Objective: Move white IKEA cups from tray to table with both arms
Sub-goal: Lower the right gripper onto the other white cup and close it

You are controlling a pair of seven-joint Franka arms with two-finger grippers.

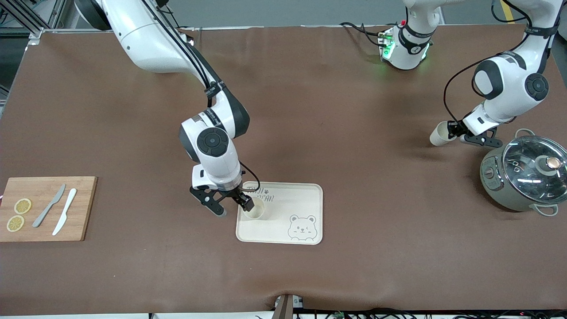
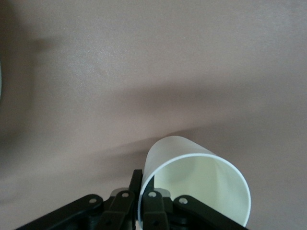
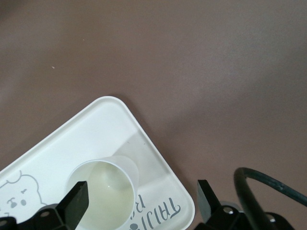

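One white IKEA cup (image 1: 255, 208) stands upright on the cream bear tray (image 1: 292, 199), in the tray's corner toward the right arm's end. My right gripper (image 1: 234, 208) hangs open just above it, one finger over the cup's rim and the other outside the tray's edge. The right wrist view shows this cup (image 3: 103, 191) on the tray (image 3: 96, 124) with the open right gripper (image 3: 141, 191) holding nothing. My left gripper (image 1: 452, 131) is shut on the second white cup (image 1: 440, 134), tilted on its side over bare table beside the pot. In the left wrist view the left gripper (image 2: 145, 184) pinches the wall of this cup (image 2: 192, 177).
A grey pot with a glass lid (image 1: 527, 175) sits at the left arm's end, close to the left gripper. A wooden cutting board (image 1: 46, 208) with two lemon slices and two knives lies at the right arm's end. Brown cloth covers the table.
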